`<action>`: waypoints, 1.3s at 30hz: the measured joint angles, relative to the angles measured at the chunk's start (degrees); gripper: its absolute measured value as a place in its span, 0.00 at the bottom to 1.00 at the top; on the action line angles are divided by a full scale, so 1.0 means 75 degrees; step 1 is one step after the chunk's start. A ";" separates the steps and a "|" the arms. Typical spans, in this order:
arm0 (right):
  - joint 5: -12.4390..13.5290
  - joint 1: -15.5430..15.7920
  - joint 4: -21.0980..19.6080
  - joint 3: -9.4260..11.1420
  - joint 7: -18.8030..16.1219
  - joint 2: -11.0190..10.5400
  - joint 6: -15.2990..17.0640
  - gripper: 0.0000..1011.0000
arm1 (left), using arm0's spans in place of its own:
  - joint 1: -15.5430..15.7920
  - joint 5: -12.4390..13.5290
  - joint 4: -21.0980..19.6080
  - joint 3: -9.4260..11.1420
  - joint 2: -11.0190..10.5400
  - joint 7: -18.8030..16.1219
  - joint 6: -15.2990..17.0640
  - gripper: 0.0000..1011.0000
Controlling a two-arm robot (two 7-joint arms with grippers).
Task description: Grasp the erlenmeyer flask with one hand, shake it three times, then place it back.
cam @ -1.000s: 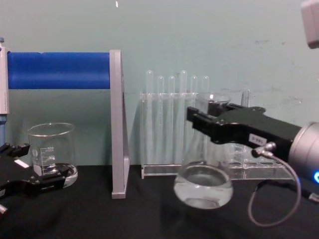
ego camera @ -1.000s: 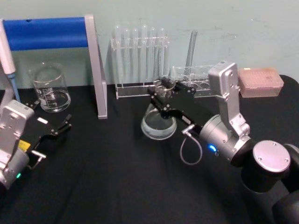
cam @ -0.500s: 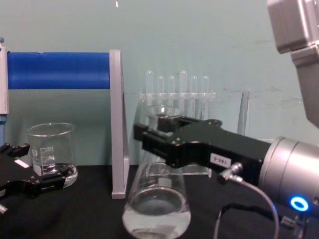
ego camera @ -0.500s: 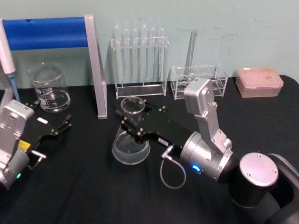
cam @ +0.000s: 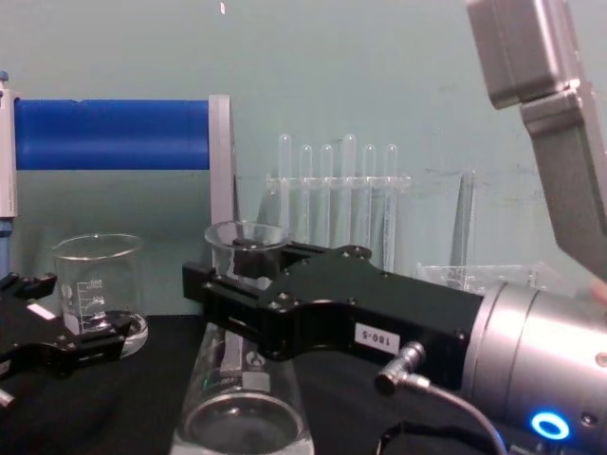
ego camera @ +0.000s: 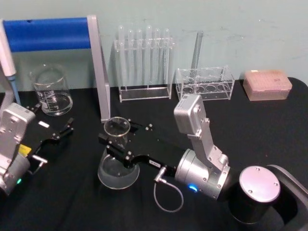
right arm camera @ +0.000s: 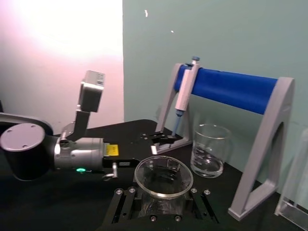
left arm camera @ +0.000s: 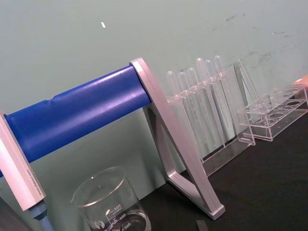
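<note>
My right gripper [ego camera: 117,144] clenched on erlenmeyer flask [ego camera: 115,174] neck, right wrist view adds its open mouth, left gripper [ego camera: 52,118] parked, fingers spread

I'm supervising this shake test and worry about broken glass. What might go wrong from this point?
1. The right gripper holds the flask only by its smooth neck; a hard shake may let it slip.
2. The stand leg and the open left gripper are near the flask's left side; a wide swing might hit them.
3. The mouth is open, so any liquid inside may splash.
</note>
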State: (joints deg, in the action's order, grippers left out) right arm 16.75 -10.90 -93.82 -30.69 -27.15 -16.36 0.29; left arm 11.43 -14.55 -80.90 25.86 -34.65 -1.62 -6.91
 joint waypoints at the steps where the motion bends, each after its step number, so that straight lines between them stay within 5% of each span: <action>1: 0.0012 0.0000 -0.0020 -0.0040 -0.0011 -0.0027 -0.0003 0.44 | 0.0000 0.0001 0.0000 0.0000 0.0000 0.0000 0.0000 0.99; 13: 0.0059 -0.0096 0.0112 0.0031 0.0243 -0.0045 -0.0044 0.44 | 0.0000 0.0000 0.0000 0.0000 0.0000 0.0000 0.0000 0.99; 39: -0.0310 -0.0465 0.1027 0.1483 0.1454 0.0134 -0.0262 0.44 | 0.0000 0.0000 0.0000 0.0000 0.0000 0.0000 0.0000 0.99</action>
State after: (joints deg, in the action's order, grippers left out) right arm 14.43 -14.39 -86.12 -19.56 -16.24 -15.35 -1.68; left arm 11.43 -14.55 -80.90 25.86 -34.65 -1.62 -6.91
